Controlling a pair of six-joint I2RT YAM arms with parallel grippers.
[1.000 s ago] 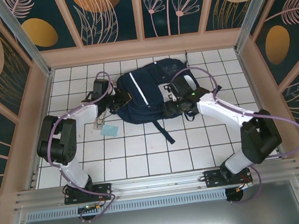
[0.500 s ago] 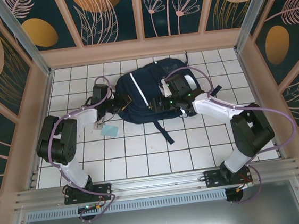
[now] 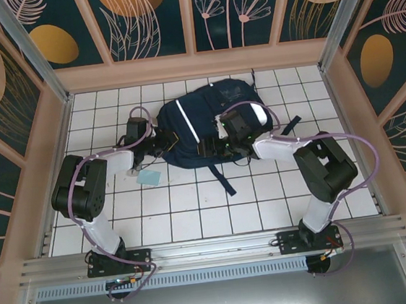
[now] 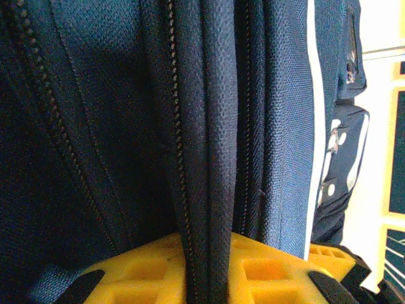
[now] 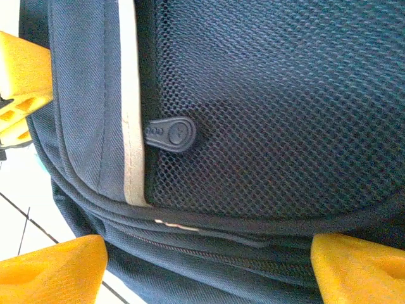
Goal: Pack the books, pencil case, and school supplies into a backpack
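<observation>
The right gripper has slid leftward across the backpack and spread wide, gripping nothing. The left gripper pinches a zipper seam at its edge. Opening seems underway; the blue-green square lies on the counter beside the backpack.

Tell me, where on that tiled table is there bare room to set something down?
The widest free patch is the near table tiles between the two arm bases, in front of the backpack's dangling strap. The far-left corner is bare. It is crowded at the backpack's near edge: left gripper, right gripper, and the blue-green square beside the left arm.
</observation>
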